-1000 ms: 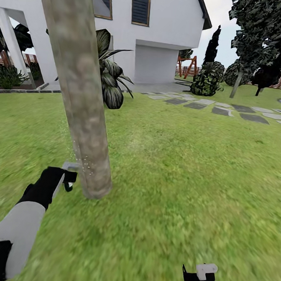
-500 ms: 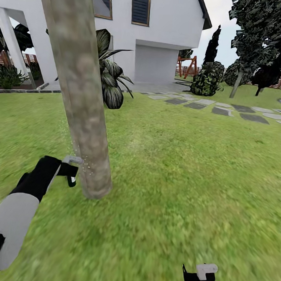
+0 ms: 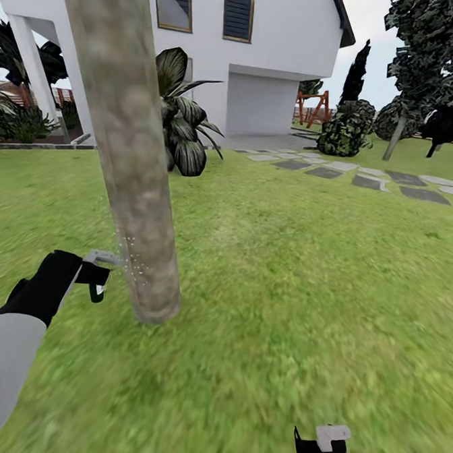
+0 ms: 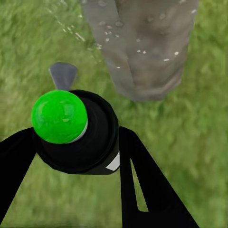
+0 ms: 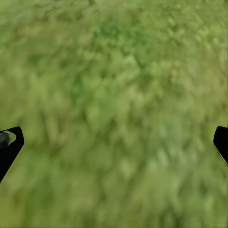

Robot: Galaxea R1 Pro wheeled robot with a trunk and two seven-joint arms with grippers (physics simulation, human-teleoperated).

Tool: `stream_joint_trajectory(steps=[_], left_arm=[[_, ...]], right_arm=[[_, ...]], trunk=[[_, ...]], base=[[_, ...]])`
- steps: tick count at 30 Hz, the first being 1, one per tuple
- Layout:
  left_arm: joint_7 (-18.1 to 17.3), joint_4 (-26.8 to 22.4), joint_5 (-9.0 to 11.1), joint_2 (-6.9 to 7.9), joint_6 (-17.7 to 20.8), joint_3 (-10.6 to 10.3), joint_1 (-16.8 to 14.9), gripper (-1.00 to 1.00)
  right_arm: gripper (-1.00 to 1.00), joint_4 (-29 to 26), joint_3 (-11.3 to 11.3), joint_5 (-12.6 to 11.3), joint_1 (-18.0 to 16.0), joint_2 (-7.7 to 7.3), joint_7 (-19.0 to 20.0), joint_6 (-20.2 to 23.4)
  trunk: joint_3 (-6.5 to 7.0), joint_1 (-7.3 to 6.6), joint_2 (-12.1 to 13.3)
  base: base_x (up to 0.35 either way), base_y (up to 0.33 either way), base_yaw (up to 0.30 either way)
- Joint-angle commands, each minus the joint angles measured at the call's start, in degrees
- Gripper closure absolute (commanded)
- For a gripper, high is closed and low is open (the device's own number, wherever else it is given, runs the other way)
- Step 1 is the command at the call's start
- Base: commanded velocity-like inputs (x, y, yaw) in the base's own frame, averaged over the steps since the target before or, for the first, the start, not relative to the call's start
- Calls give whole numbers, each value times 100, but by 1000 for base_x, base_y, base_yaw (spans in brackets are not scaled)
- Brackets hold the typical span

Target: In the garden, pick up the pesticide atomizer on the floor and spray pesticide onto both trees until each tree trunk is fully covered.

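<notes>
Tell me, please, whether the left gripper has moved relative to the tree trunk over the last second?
Yes. In the head view the left gripper, holding the atomizer, has drawn back from the tree trunk, toward the robot's left; the trunk's base has barely shifted in the frame.

Ahead of you a white two-storey house (image 3: 279, 48), grey stepping-stone slabs (image 3: 368, 181) crossing the grass, a broad-leaved dark green plant (image 3: 183, 119), a red wooden playset (image 3: 314, 108).
</notes>
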Motion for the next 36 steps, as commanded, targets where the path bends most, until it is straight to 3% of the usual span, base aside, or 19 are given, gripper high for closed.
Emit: stream_joint_trajectory(steps=[1,3,5,15,36], left_arm=[[3,11,14,98,2,4,-2,100],[-7,18,32,348,-3,8,-5,100],[-12,19,43,403,-6,-3,-5,100],[-13,-6,67,297,-7,8,-6,100],[-10,-46,68,295,-1,19,-6,100]], right_arm=[[-100,0,0,3,-2,0,0,0],[-100,1,0,1,-1,0,0,-1],[-100,1,0,5,-2,0,0,0],[-100,1,0,8,-3,0,0,0],[-100,2,0,8,-2,-7,0,0]], trunk=[[0,0,0],[0,0,0],[0,0,0],[0,0,0],[0,0,0]], base=[[75,-254,276],[23,-267,277],[6,-272,278],[0,-276,107],[0,-276,0]])
